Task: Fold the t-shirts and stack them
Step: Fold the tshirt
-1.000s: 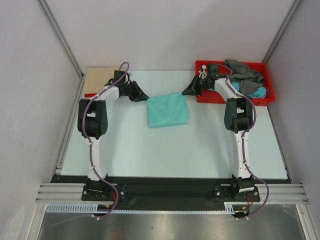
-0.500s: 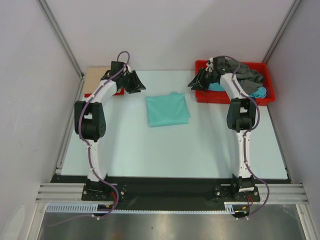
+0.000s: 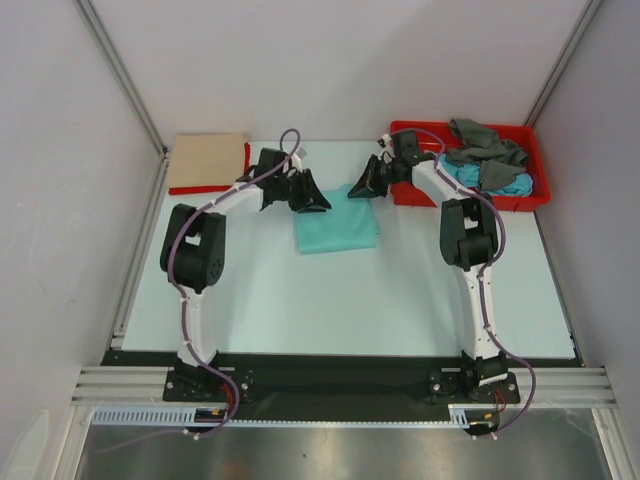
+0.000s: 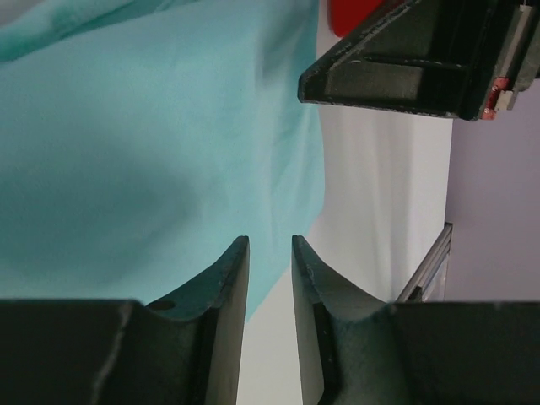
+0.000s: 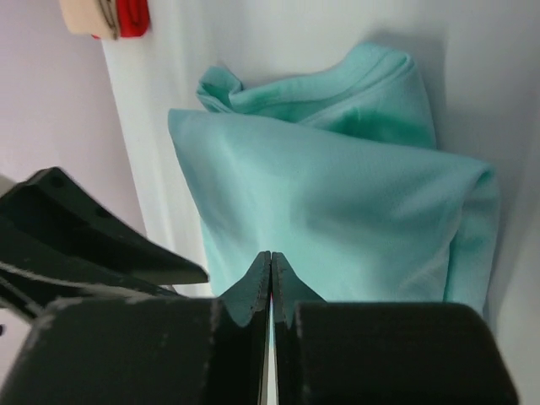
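A mint-green t-shirt [image 3: 336, 224] lies folded at the table's middle back. My left gripper [image 3: 320, 201] hovers at its back left edge, jaws a narrow gap apart with nothing between them [image 4: 270, 245]; the shirt [image 4: 152, 143] fills that view. At the shirt's back right corner my right gripper [image 3: 357, 190] is shut, fingertips together [image 5: 271, 256] above the cloth [image 5: 337, 194]. A folded beige t-shirt [image 3: 207, 160] rests on a red one [image 3: 212, 189] at the back left. Grey [image 3: 486, 146] and turquoise-blue [image 3: 512, 184] t-shirts are heaped in the tray.
The red plastic tray [image 3: 410, 193] stands at the back right, just behind my right arm. Metal frame posts [image 3: 120, 70] and grey walls close in the table on both sides. The two grippers sit close together over the shirt's back edge.
Half a second ago the left gripper was by the beige stack and the right over the tray; both have swung back to the mint-green shirt. The right jaws have shut and the left have widened a little.
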You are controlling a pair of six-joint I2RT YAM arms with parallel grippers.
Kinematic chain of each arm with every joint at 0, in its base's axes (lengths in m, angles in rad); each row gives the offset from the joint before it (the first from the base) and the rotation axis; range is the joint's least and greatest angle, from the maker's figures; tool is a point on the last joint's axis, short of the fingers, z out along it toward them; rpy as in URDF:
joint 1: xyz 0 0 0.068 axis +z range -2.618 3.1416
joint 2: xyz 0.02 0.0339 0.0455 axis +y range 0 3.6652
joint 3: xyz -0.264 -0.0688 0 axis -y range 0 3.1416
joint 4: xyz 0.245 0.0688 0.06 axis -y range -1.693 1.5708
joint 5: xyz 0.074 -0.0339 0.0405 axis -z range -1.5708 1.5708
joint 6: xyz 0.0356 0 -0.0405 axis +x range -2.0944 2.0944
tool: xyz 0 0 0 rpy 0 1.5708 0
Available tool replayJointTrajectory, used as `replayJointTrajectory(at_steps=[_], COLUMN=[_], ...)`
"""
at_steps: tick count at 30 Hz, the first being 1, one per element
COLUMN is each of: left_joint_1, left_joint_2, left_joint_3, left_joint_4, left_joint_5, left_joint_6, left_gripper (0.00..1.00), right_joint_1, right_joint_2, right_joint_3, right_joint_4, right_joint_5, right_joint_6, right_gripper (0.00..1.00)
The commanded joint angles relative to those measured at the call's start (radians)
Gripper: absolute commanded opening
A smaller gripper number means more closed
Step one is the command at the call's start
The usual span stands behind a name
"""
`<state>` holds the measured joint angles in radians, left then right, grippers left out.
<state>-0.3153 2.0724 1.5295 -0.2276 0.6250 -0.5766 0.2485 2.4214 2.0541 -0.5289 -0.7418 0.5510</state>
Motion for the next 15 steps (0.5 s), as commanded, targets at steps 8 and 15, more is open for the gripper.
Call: replayJointTrajectory(at_steps=[8, 15], left_joint_1=[0.056, 0.099], left_joint_2=[0.207, 0.324], left_joint_3=[0.073, 0.171], left_joint_4=[0.348, 0.448], left_joint_5=[0.075, 0.074], left_joint_6=[-0.149, -0.247], left_gripper=[0.29, 0.29], right_joint_1=[-0.017, -0.032], right_joint_2=[0.146, 0.229], right_joint_3=[0.087, 0.192], right_joint_4=[0.328, 0.386], right_joint_5=[-0.050, -0.015], right_joint_6=[0.208, 0.248], right_gripper=[0.01, 0.01])
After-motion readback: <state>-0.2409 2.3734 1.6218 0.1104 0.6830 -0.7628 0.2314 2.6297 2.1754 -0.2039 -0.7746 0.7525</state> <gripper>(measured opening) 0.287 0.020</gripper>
